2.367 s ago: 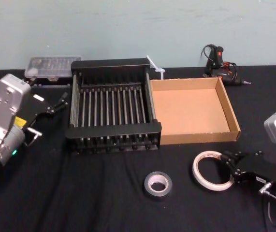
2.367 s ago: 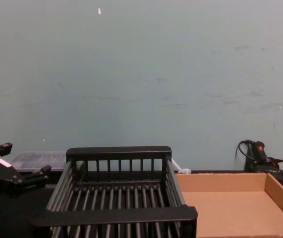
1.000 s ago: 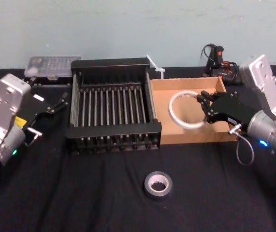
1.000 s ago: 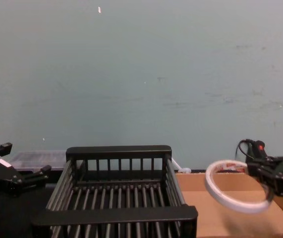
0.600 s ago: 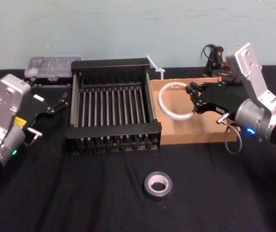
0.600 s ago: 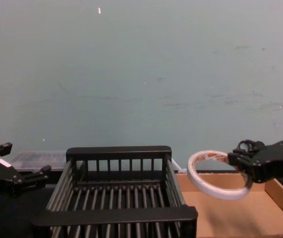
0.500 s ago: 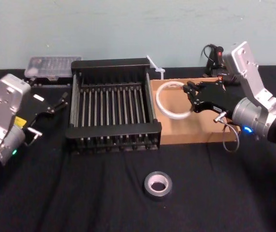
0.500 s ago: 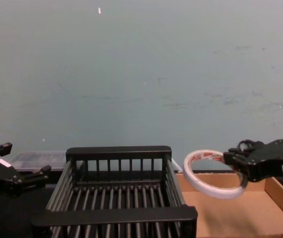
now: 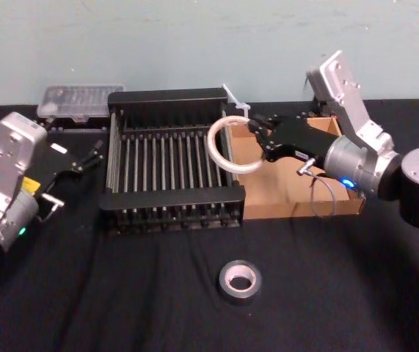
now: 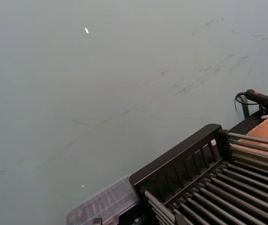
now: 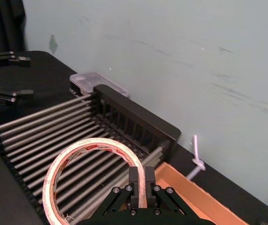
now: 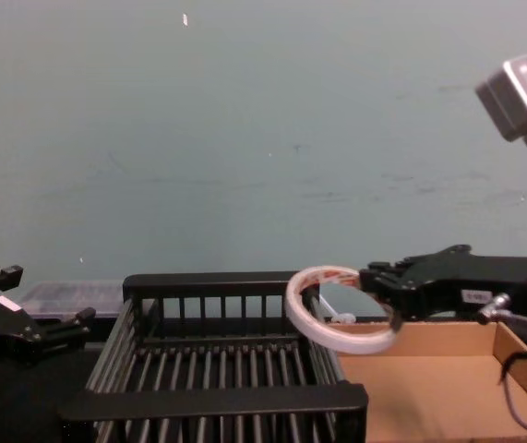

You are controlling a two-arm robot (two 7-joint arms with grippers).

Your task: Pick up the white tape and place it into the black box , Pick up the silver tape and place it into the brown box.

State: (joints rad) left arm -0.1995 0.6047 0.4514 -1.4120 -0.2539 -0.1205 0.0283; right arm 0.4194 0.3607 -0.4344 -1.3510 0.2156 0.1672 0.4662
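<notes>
My right gripper point(image 9: 257, 137) is shut on the white tape point(image 9: 213, 150), a thin whitish ring with red marks. It holds the ring in the air over the right side of the black box point(image 9: 172, 196), at the edge it shares with the brown box point(image 9: 297, 207). The right wrist view has the white tape point(image 11: 91, 144) pinched in the gripper point(image 11: 142, 177) above the crate's bars point(image 11: 54, 126). From the chest, the ring point(image 12: 351, 343) hangs tilted above the crate rim point(image 12: 217, 399). The silver tape point(image 9: 239, 279) lies flat on the black cloth in front of the crate. My left gripper point(image 9: 73, 176) rests open left of the crate.
A clear plastic case point(image 9: 79, 97) sits behind the crate's left corner and a white zip tie point(image 9: 235, 99) behind its right corner. A glue gun with cable point(image 10: 258, 97) lies behind the brown box. A pale wall closes off the table's back edge.
My right gripper lifted the white tape off the cloth at the front right and carried it up and left across the brown box to the crate's right side. The left arm stayed still.
</notes>
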